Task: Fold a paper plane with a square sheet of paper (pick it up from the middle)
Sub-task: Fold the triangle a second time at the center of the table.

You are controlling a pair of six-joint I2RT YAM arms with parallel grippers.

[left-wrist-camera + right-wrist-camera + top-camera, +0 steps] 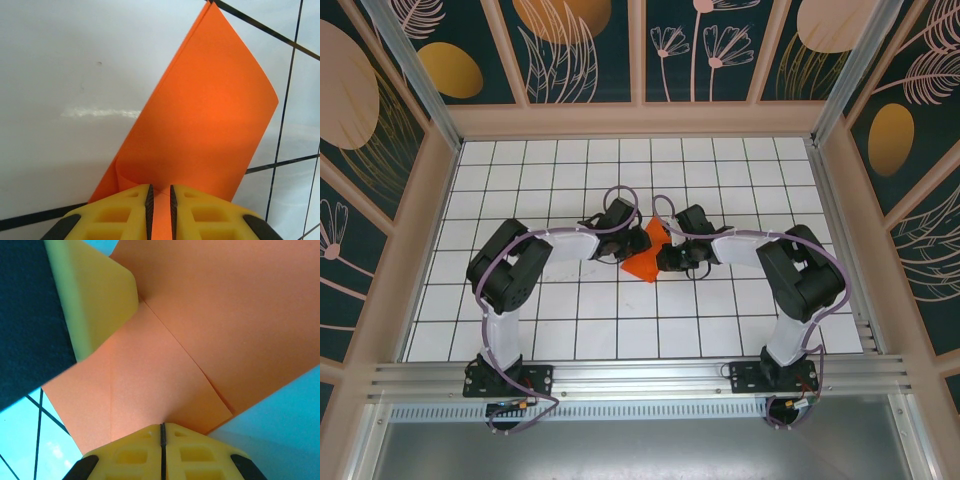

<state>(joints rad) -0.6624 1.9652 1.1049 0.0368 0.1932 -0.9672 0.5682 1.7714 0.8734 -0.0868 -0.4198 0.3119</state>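
top view: square sheet of paper (646, 262) at the middle of the tabletop (570, 320), between both arms | left wrist view: left hand (160, 202) slightly open over the sheet, paper curling in a loop at the fingers (120, 215) | right wrist view: right hand (162, 440) clamped on the sheet; straight creases show plainly here, too small to tell from above

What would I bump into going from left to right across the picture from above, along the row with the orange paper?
First the left arm, then the left gripper, the orange paper, the right gripper, and last the right arm.
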